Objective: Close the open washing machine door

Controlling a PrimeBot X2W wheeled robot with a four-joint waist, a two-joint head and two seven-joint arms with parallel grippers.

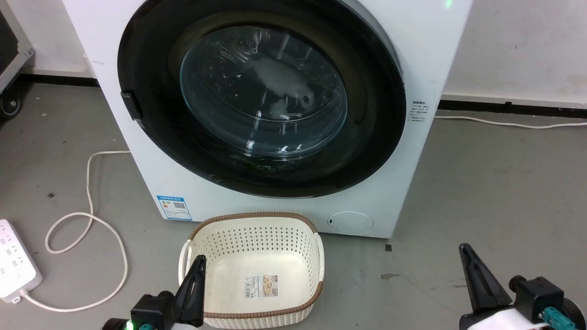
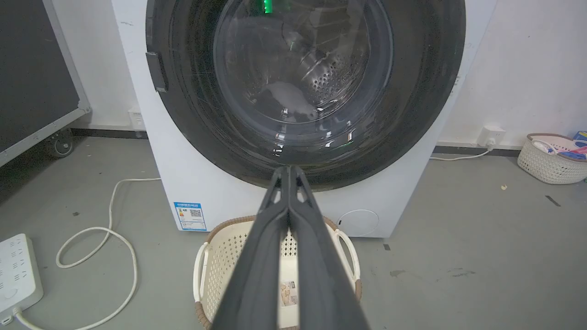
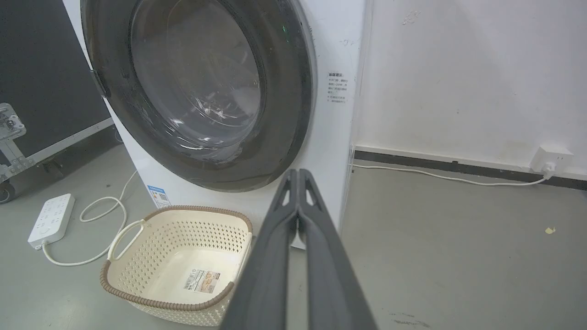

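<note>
- Door point(image 1: 261, 91): round, black-rimmed, with a bulging glass bowl. It sits at the front of the machine point(image 1: 426, 55). Whether it has latched or stands a little open cannot be told.
- A small dark catch point(image 1: 132, 106) sits on the door's left rim.
- Basket point(image 1: 257, 214): cream, perforated, empty, on the floor just in front of the machine, below the door.
- Left gripper point(image 1: 199, 262): fingers pressed together, holding nothing, low over the basket's near left corner, well apart from the door.
- Right gripper point(image 1: 465, 251): fingers pressed together, empty, low over bare floor to the right of the basket, also apart from the door.
- A white cord point(image 1: 87, 183) loops across the floor at the left to a power strip point(image 1: 13, 266).
- Risk: if the door is not latched, it could swing out; a firm press on the rim would settle it.
- Risk: a narrow closed tip pushed on the curved glass may slide off sideways.
- Risk: reaching forward low could knock the basket into the machine.
</note>
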